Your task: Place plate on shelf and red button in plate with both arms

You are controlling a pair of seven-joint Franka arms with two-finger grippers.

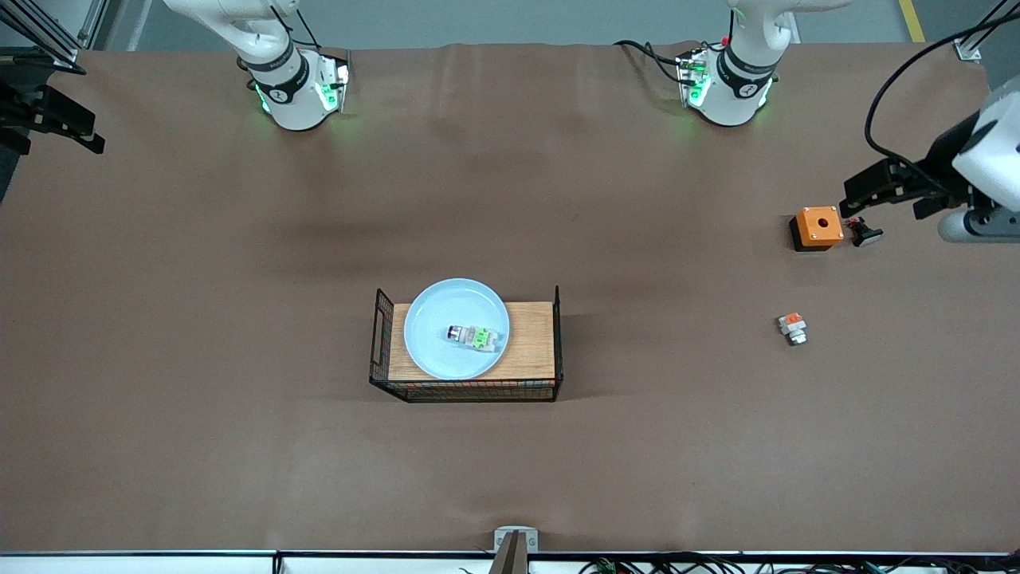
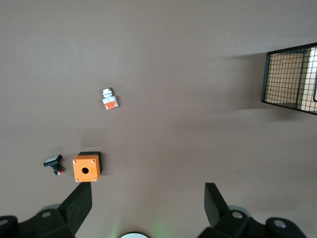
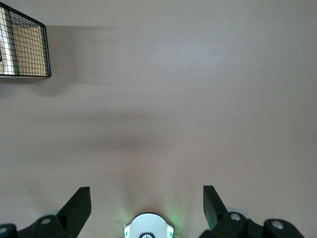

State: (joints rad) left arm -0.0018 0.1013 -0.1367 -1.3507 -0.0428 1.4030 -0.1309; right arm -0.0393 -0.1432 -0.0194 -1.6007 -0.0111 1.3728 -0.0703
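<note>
The pale blue plate (image 1: 434,351) lies on a wooden board inside a low black wire rack (image 1: 382,351) at the middle of the table. A small white-grey block with a green patch lies on the plate. My left gripper (image 1: 880,195) (image 2: 146,191) hangs open and empty over the left arm's end of the table, beside an orange box. My right gripper (image 1: 84,131) (image 3: 146,191) hangs open and empty over bare table at the right arm's end. Both are well away from the plate.
An orange cube box with a hole (image 1: 818,226) (image 2: 86,167) stands with a small black part (image 1: 865,233) (image 2: 53,162) beside it. A white block with an orange patch (image 1: 792,327) (image 2: 110,99) lies nearer the front camera. The rack's corner (image 2: 290,79) (image 3: 29,49) shows in both wrist views.
</note>
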